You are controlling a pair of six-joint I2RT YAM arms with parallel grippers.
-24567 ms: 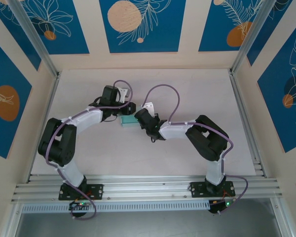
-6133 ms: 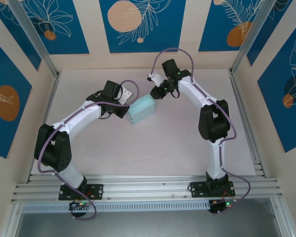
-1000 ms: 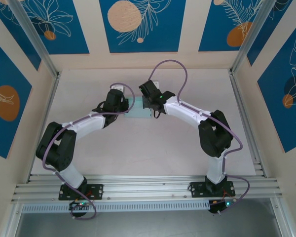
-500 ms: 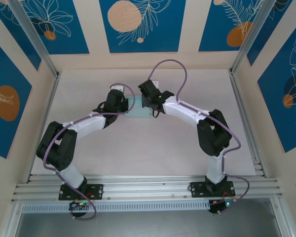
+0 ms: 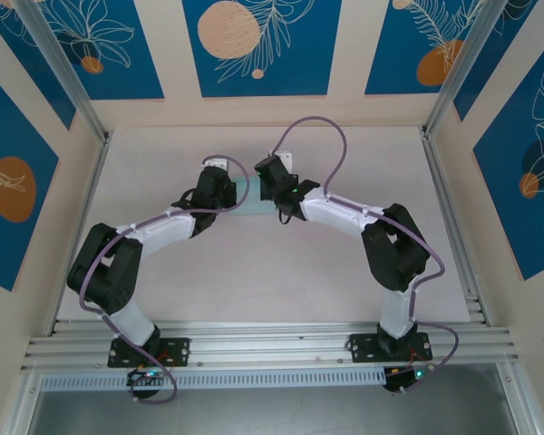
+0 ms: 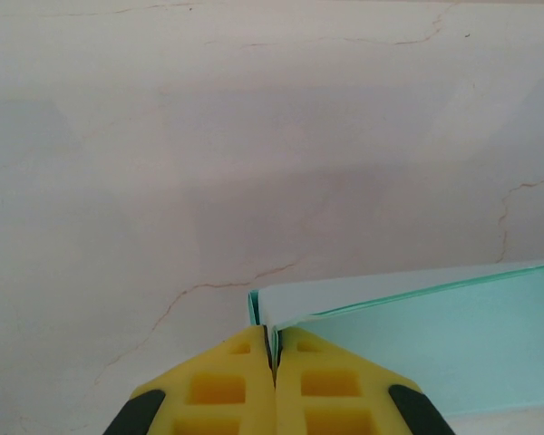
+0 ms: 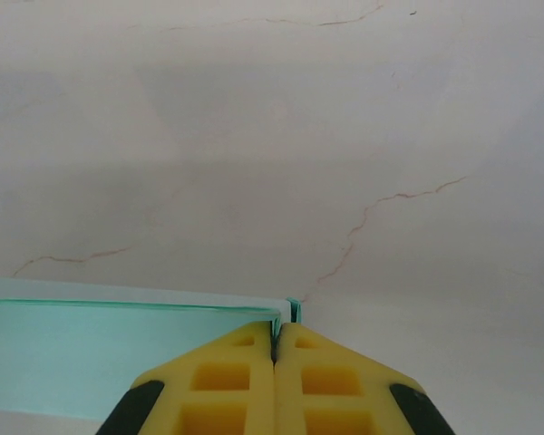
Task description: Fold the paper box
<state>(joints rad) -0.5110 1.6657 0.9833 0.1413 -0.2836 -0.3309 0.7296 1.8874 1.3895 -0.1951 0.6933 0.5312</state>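
The left pincer (image 6: 274, 358) and right pincer (image 7: 275, 349) each clamp shut on an end edge of the box (image 6: 417, 335) (thin card); uneven pulling could tear or buckle it.

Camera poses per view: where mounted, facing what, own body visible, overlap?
Top external: above and behind the bases, looking down at the table; both arms whole, paper box between them.
Left wrist: on the left arm, looking past the left gripper, yellow jaws shut on a paper box corner.
Right wrist: same for the right gripper, other corner.
Shared: all three see paper box and table.
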